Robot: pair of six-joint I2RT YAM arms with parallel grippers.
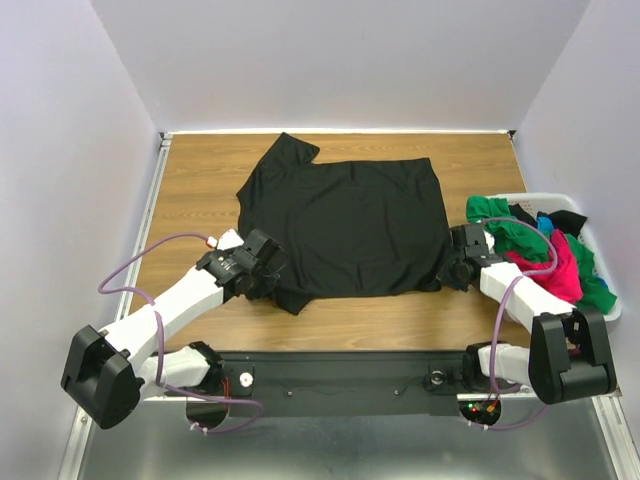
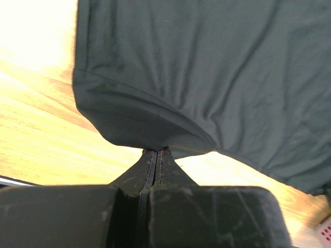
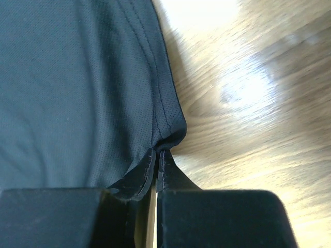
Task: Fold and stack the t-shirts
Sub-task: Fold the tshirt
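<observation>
Pinching black t-shirt (image 1: 350, 225), spread on desk (image 1: 200, 180): left fingers (image 2: 168, 168) at near-left corner, right fingers (image 3: 170, 175) at right hem.

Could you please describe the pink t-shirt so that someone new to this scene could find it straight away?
At the right edge of the brown wooden table stands a heaped white plastic basket. The magenta-pink cloth t-shirt lies at the near side of its heap. It is the only pink piece among the green cloth, blue cloth and black cloth.

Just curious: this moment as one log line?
left jaws: shut on black shirt | right jaws: shut on same shirt | shirt: spread on table
</observation>
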